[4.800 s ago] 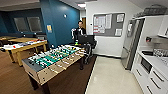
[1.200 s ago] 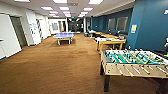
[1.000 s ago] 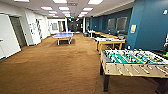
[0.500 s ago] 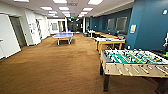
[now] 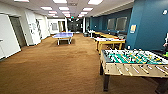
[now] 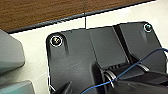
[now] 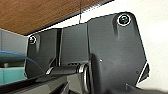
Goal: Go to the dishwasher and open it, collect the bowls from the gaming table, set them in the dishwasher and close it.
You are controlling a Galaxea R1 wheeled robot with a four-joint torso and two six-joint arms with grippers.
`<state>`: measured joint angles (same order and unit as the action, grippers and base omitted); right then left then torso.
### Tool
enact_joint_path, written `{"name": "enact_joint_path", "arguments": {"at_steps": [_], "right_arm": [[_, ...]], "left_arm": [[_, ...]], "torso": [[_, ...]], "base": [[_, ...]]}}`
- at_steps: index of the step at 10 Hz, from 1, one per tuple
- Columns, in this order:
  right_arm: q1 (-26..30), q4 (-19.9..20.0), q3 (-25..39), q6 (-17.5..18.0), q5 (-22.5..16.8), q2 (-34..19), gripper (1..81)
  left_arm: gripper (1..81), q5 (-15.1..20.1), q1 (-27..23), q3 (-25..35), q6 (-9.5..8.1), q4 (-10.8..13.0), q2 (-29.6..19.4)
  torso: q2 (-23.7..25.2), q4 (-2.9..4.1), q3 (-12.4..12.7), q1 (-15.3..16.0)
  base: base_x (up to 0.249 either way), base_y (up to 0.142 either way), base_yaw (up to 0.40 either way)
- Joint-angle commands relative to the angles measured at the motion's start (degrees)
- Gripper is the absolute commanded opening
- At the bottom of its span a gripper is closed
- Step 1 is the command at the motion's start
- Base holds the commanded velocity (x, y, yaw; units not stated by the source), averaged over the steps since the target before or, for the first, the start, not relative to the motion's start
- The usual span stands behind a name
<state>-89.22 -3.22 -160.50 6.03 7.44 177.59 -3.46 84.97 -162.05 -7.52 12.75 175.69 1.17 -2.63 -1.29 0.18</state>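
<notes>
The head view looks down a long room with brown carpet (image 5: 55,67) and a blue wall (image 5: 150,25) on the right. The gaming table (image 5: 132,62) stands at the lower right: a table-football table with a green field, rows of small figures on rods, and a pale wooden side facing the camera. Whether any bowls lie on it cannot be told. Behind it, along the blue wall, stands a yellow-legged counter (image 5: 108,42) with a pale top. Further back, near the middle of the room, is a blue table-tennis table (image 5: 63,36). White walls and a dark doorway (image 5: 17,31) run along the left. At the far right edge a small part of a person (image 5: 165,45) shows beside the gaming table.

The left wrist view shows the robot's dark plate over a pale surface, with a strip of brown carpet beyond and a blue cable (image 6: 130,70) crossing the plate. The right wrist view shows the same kind of plate, pale surface and carpet. For either end effector, released or clenched cannot be told, nor can its place relative to the gaming table be read
</notes>
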Motion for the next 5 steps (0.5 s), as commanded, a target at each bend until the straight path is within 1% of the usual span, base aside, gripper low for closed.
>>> {"name": "enact_joint_path", "arguments": {"at_steps": [1, 3, 5], "right_arm": [[2.3, -0.6, 0.2, 0.0, -2.8, 0.2, 81.1], [2.4, -0.5, 0.2, 0.0, -2.8, 0.2, 81.1], [2.4, -0.6, 0.2, -0.1, -2.8, 0.2, 81.1]], "left_arm": [[81.1, 2.6, -3.1, -0.1, 0.22, -0.1, -0.3], [81.1, 2.6, -3.1, -0.1, 0.23, -0.2, -0.2], [81.1, 2.6, -3.0, -0.1, 0.23, -0.1, -0.2]], "torso": [[0.0, 0.0, 0.0, 0.0], [0.0, 0.0, 0.0, 0.0], [0.0, 0.0, 0.0, -0.1]], "base": [[0.0, 0.0, 0.0], [0.0, 0.0, 0.0], [0.087, 0.0, 0.0]]}}
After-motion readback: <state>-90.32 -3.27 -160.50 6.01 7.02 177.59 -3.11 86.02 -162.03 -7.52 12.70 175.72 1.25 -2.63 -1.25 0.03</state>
